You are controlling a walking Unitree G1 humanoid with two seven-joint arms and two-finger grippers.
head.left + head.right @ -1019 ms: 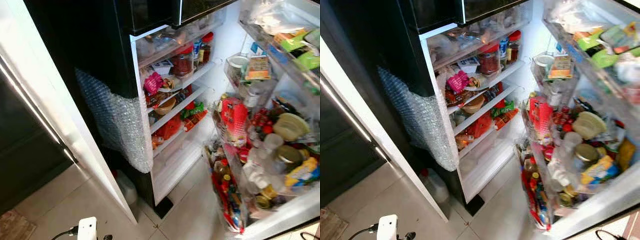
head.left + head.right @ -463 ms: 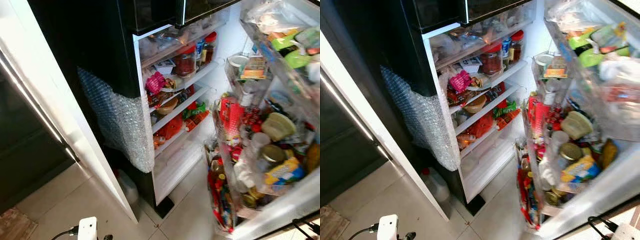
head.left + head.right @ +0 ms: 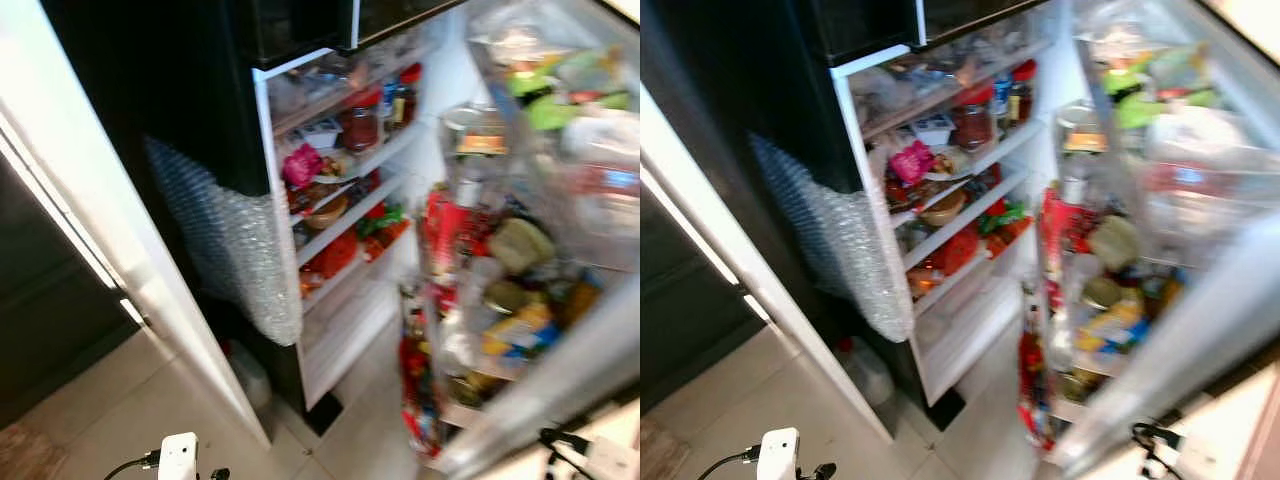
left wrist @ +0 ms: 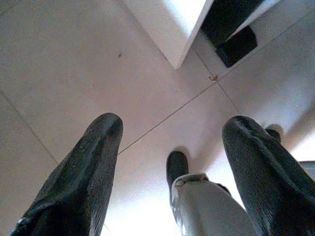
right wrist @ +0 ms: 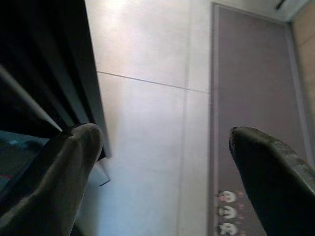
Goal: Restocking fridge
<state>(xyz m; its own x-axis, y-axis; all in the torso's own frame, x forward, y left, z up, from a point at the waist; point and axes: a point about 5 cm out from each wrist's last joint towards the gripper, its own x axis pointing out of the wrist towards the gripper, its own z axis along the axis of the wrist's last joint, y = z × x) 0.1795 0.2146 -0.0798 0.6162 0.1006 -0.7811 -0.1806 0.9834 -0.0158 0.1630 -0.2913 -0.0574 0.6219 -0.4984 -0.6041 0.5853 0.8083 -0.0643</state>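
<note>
The fridge (image 3: 350, 215) stands open, its white shelves packed with food: a red-lidded jar (image 3: 362, 122) on an upper shelf, a pink packet (image 3: 300, 165) below it, and orange and green packs lower down. Its open door (image 3: 500, 300) on the right is crammed with bottles, jars and packets and looks blurred. My left gripper (image 4: 174, 125) hangs open over pale floor tiles near the fridge's bottom corner. My right gripper (image 5: 165, 135) is open too, above tiles beside a dark panel. Neither holds anything.
Bubble wrap (image 3: 230, 245) is stuck on the fridge's black side. A white panel (image 3: 120, 260) runs diagonally on the left. A plastic container (image 3: 250, 370) stands on the floor by the fridge base. A grey mat (image 5: 251, 98) lies on the tiles.
The loaded fridge door has swung leftward toward the shelves and now blurs. The view has shifted slightly. Both arms still hang low.
</note>
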